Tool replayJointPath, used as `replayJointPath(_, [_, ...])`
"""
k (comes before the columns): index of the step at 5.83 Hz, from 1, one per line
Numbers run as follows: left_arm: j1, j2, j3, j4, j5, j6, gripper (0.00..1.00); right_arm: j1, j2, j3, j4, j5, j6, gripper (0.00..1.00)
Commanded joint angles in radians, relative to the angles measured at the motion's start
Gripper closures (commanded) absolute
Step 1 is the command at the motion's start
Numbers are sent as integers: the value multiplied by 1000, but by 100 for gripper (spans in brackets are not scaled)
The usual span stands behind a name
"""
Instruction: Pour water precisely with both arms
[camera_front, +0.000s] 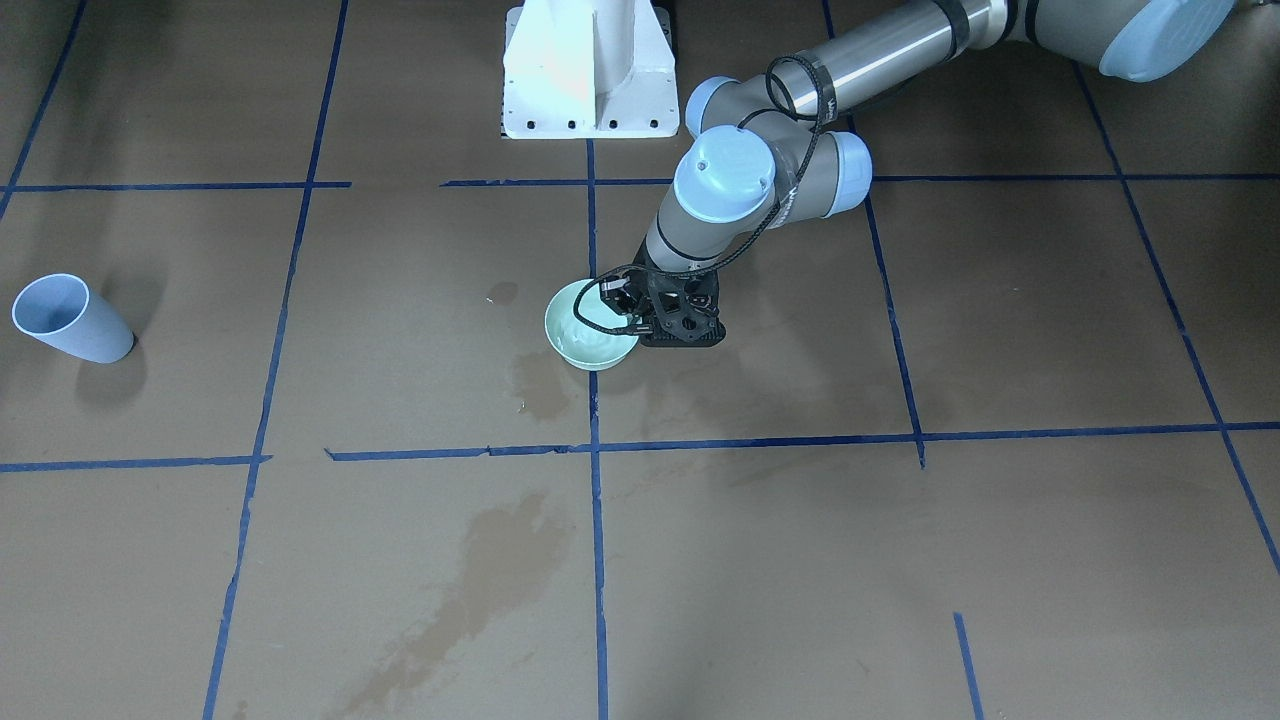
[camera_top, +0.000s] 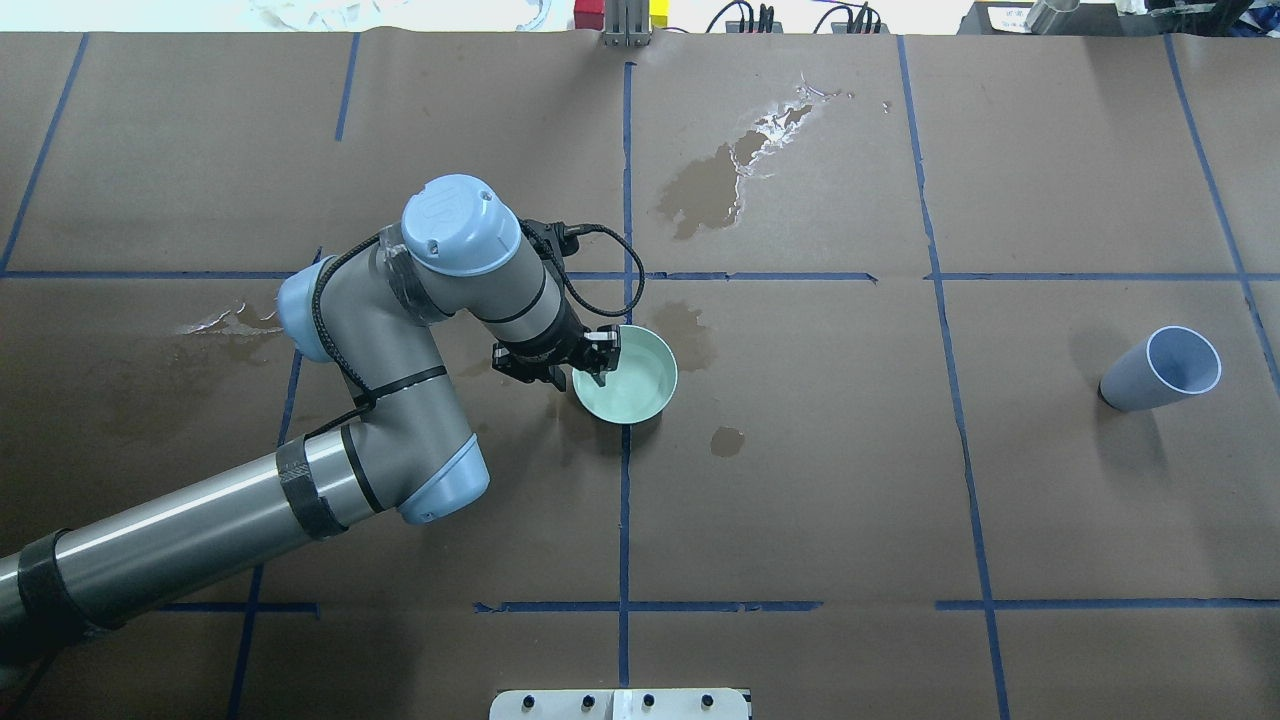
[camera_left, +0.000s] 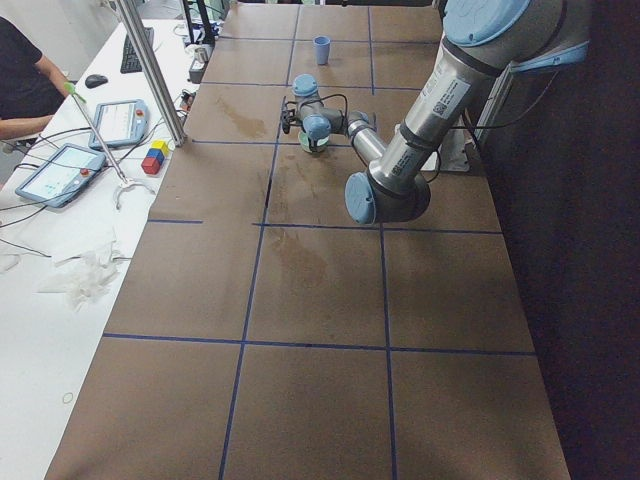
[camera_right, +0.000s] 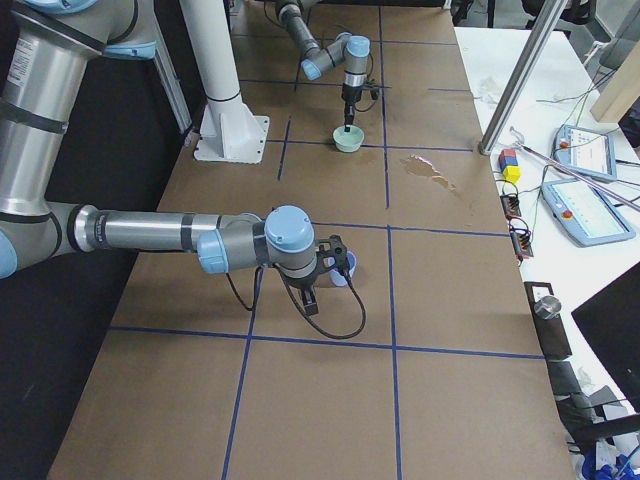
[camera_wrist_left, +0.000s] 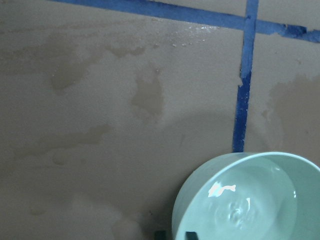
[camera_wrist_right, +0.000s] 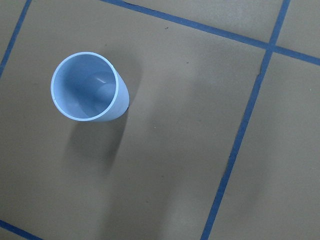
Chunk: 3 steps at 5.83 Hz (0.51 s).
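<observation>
– left jaws are down on the bowl (camera_top: 630, 385), folks: one finger inside the rim, one outside, opening around that thin wall on the side nearest the left arm (camera_top: 400, 400).
– and the right jaws? only the side camera catches them, small and half hidden by the wrist. they're wide open.
– where's the water (camera_wrist_left: 245, 205)?
– in the bowl, a shallow glossy pool. the bowl sits mid-desk (camera_top: 850, 480), right on the centre tape line (camera_top: 625, 500). the blue cup (camera_top: 1160, 370) stands upright, well off toward the desk's right end.
– handling call?
– my read: it's a hard, smooth bowl, slick if wet, and a one-sided rim pinch will let it want to swing. water sloshes, so any tilt has to be slow. the cup looks light and thin; i'd take it round the middle of its wall, gently, or it tips.
– poses?
– left arm comes in from the robot-side left corner, elbow folded tight, wrist pointing straight down. right arm (camera_right: 150, 232) stretches low and level, wrist just beside the cup.
– brown stains (camera_top: 710, 190) mark the paper, so i'd judge spills a real risk.
</observation>
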Motion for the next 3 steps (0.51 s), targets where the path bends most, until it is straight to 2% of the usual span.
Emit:
replayJointPath(1, [-46, 34, -91, -7, 5, -5, 7, -5, -6, -3, 73, -4, 61, 0])
replayJointPath(3, [-113, 173, -261, 2, 5, -12, 7, -87, -12, -4, 295, -13, 332, 0])
